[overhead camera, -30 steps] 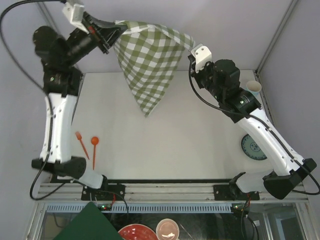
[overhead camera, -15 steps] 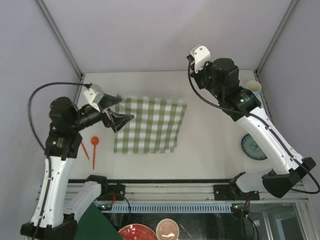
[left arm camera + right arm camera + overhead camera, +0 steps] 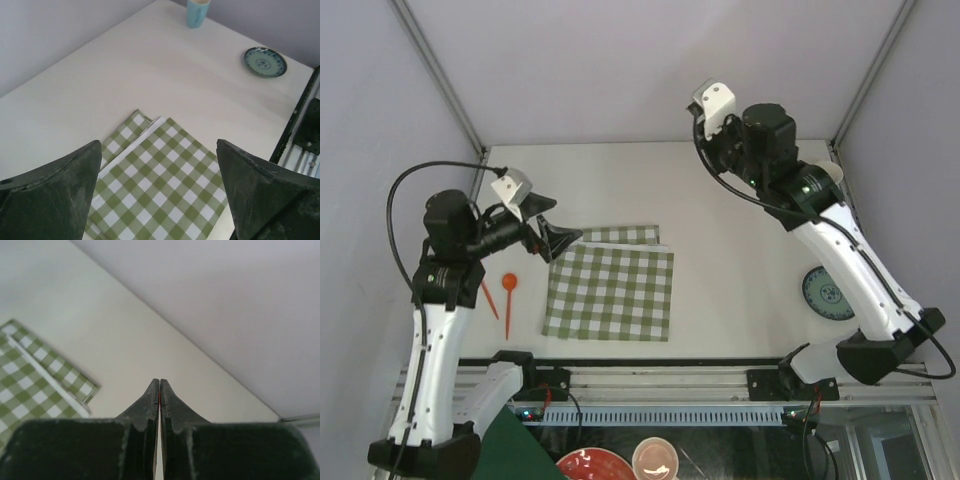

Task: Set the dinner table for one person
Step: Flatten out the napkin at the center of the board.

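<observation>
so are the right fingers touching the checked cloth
Apart. The right wrist view shows the shut right fingers over bare table, the checked cloth off to one side.

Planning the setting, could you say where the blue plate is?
In the top view, the plate lies by the table's right edge, partly under the right arm.

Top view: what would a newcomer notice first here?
The green-and-white checked cloth lies flat in the middle of the dinner table, its far edge folded double. The left tool hangs wide open by the cloth's far-left corner; the right tool is shut, held above the table's far right. An orange spoon and an orange fork lie left of the cloth.
</observation>
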